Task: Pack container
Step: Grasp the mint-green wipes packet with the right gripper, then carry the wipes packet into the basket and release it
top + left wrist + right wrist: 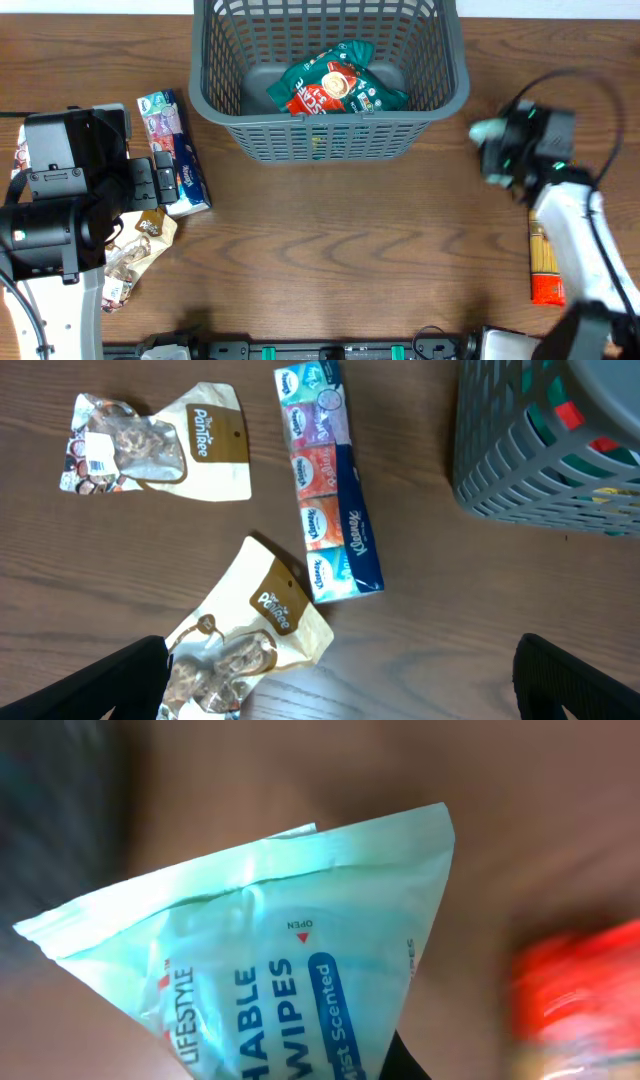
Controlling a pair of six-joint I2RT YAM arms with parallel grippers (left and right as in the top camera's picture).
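The container (440,100), a dark grey slotted basket, stands at the back centre and holds a green and red packet (335,85). Its corner also shows in the left wrist view as the container (530,470). My right gripper (495,150) is right of the basket, shut on a pale green wipes packet (487,130). That wipes packet (270,960) fills the right wrist view, with one dark fingertip (410,1062) under it. My left gripper (340,690) hangs open over a brown snack pouch (255,635), fingers wide apart and not touching it.
A Kleenex tissue pack (325,490) lies left of the basket, seen from overhead as the tissue pack (178,150). A second snack pouch (150,445) lies further off. A spaghetti packet (545,265) with a red end lies under the right arm.
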